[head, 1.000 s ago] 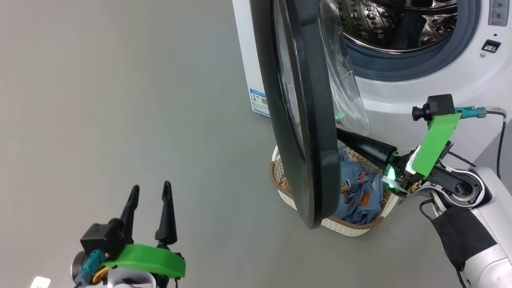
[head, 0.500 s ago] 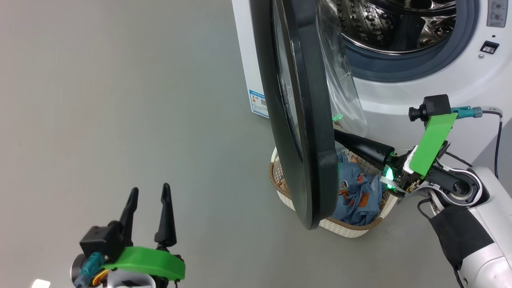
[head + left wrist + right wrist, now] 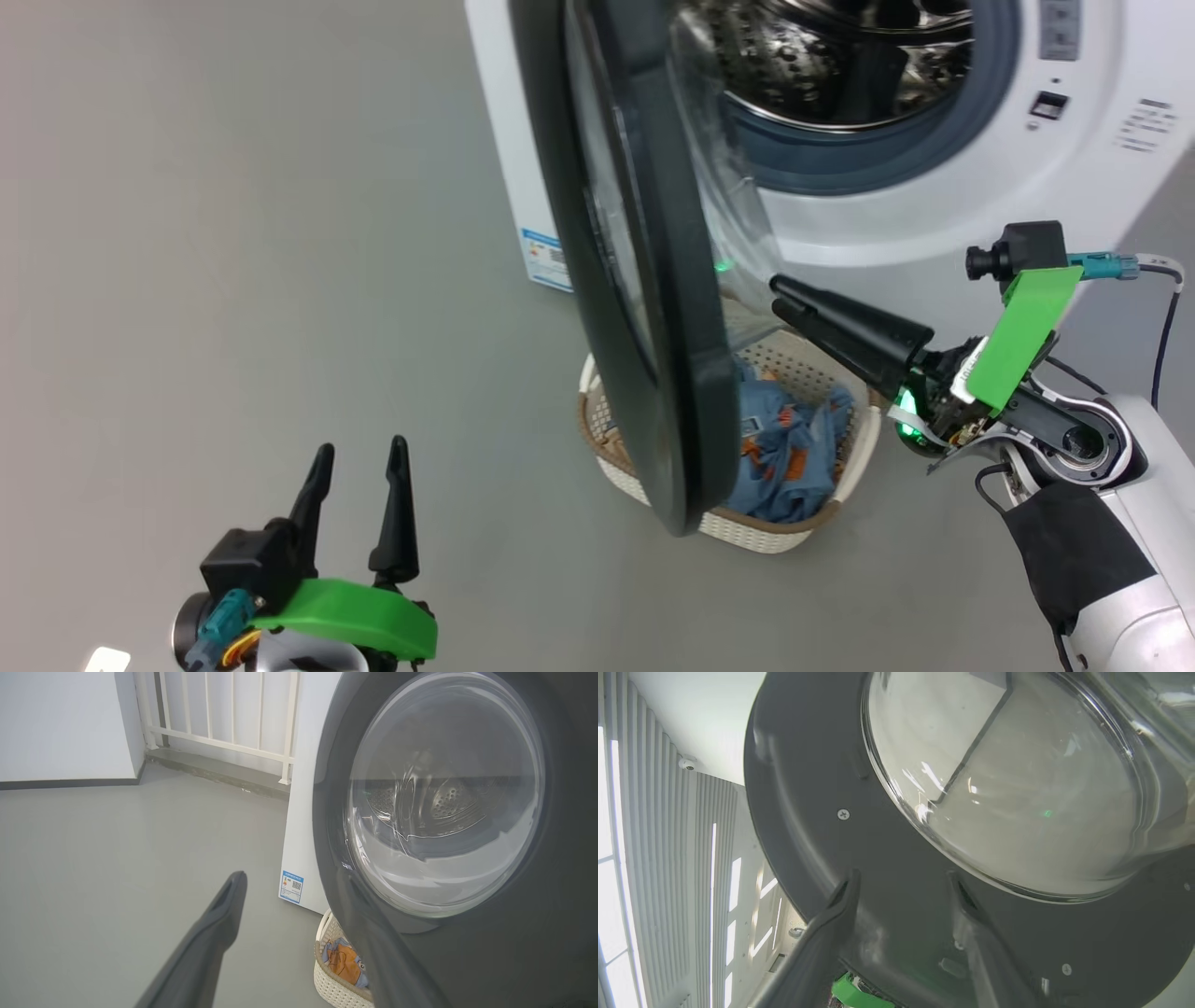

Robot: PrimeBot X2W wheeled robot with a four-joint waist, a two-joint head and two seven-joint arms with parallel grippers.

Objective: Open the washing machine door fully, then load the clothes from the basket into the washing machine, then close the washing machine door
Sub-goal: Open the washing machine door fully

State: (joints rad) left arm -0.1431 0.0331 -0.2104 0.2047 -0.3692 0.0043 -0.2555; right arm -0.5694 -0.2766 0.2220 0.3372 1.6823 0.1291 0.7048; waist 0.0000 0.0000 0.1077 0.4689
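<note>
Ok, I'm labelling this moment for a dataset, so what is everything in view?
washing machine: one, white, top of the head view
washing machine door: one, black rim with clear glass bowl, swung open, edge-on to the head view
drum: one, steel, inside the machine
gasket: one, grey, ringing the drum opening
label: one, blue, machine's lower corner
basket: one, cream with brown rim, on the floor below the door
clothes: a heap, count hidden, light blue with orange print, in the basket
railing: one, white, beyond the machine
floor: one, grey
left gripper: one, dark fingers, open, lower left
right gripper: one, dark fingers, open, at the door's inner side
</note>
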